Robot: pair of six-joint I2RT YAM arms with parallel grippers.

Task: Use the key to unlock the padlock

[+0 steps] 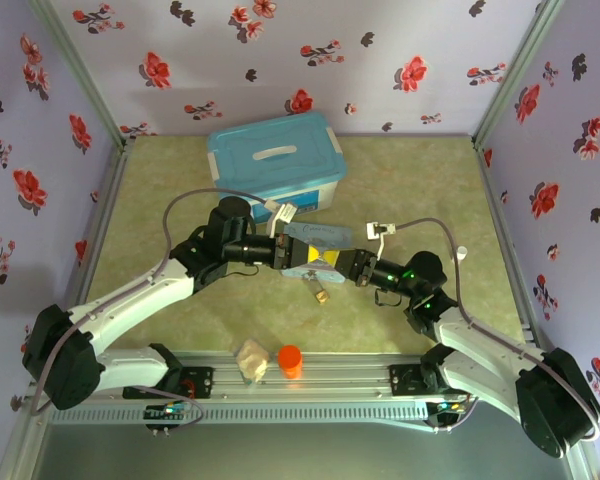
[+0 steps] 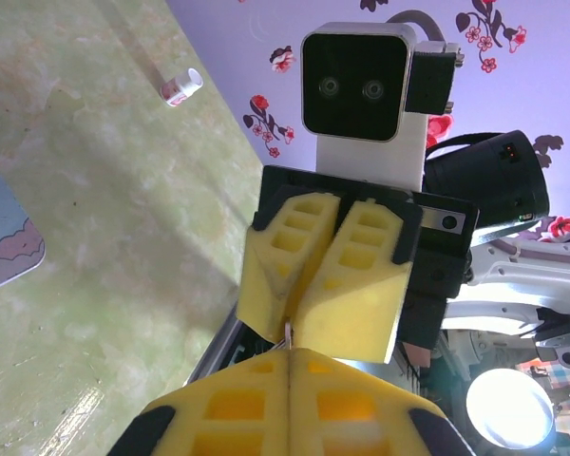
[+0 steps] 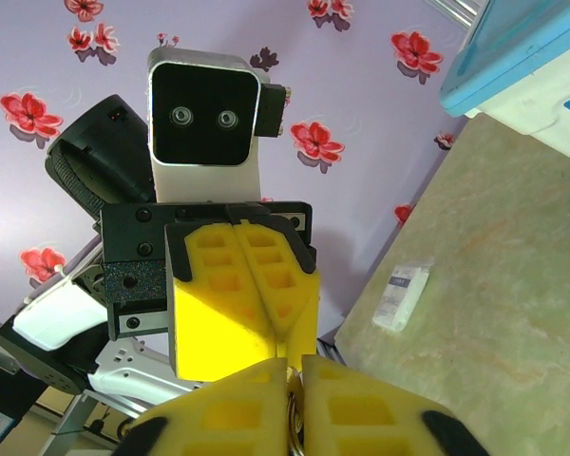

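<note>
The left pincer (image 2: 290, 359) is pressed tight together. A thin silver sliver (image 2: 290, 332) pokes out between its yellow fingertips, and I cannot tell what it is. From above, this pincer sits in the middle of the green table (image 1: 420, 180), tip to tip with the right pincer (image 1: 330, 264). At 12 o'clock from them is a blue box (image 1: 275, 160). Between 6 and 7 o'clock, by the near edge, stands an orange cylinder (image 1: 290, 360). A pale-blue tin (image 1: 315, 236) lies partly hidden behind the tips. The padlock (image 1: 322, 294) is a tiny gold bit just at 6 o'clock from where the tips meet. I cannot tell if it hangs or lies on the table. The right pincer's fingers are almost together, with a thin slit between them. A small metal loop (image 3: 293, 418) sits in that slit, and I cannot tell if it is pinched. A small white tube (image 1: 461, 252) stands at 3 o'clock.
</note>
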